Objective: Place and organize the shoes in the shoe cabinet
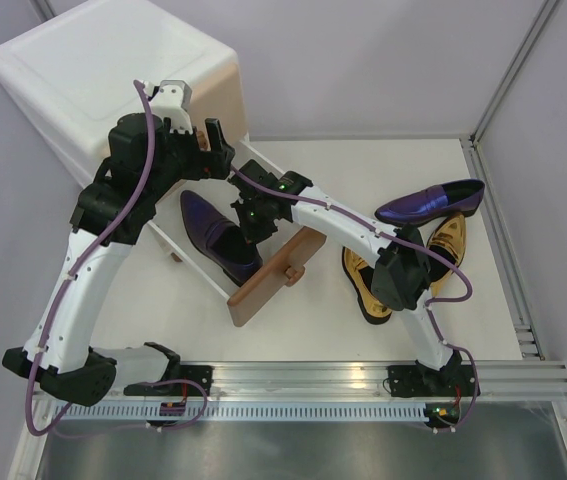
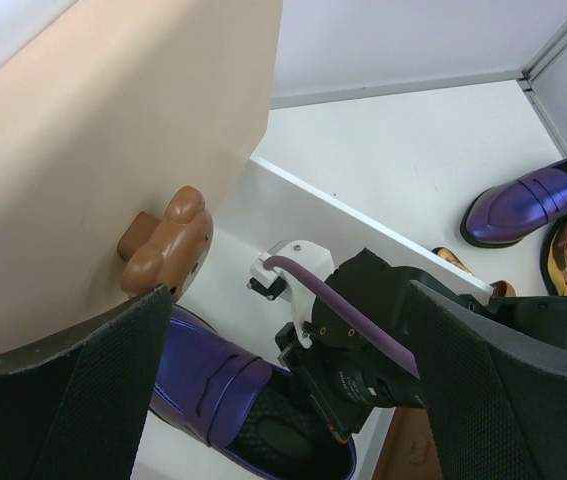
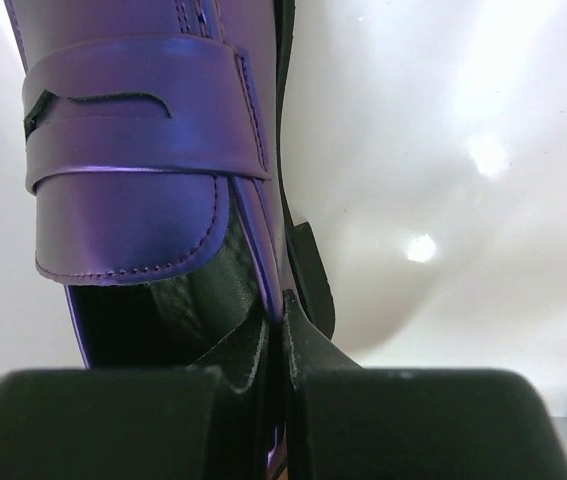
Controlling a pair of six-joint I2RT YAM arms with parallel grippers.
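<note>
The white shoe cabinet (image 1: 113, 80) stands at the back left, its lower drawer pulled out with the brown front (image 1: 273, 275) towards the table. One purple shoe (image 1: 218, 235) lies in that drawer. My right gripper (image 1: 256, 215) is shut on the shoe's side wall in the right wrist view (image 3: 278, 335), over the purple shoe (image 3: 133, 170). My left gripper (image 2: 283, 400) is open and empty beside the bear knob (image 2: 168, 240) of the beige upper drawer (image 2: 113, 150). The other purple shoe (image 1: 433, 202) and two gold shoes (image 1: 448, 245) (image 1: 363, 285) lie on the table to the right.
The right arm's wrist (image 2: 383, 330) reaches into the open drawer (image 2: 313, 215) between my left fingers. White walls enclose the table, and a metal rail (image 1: 363, 385) runs along the near edge.
</note>
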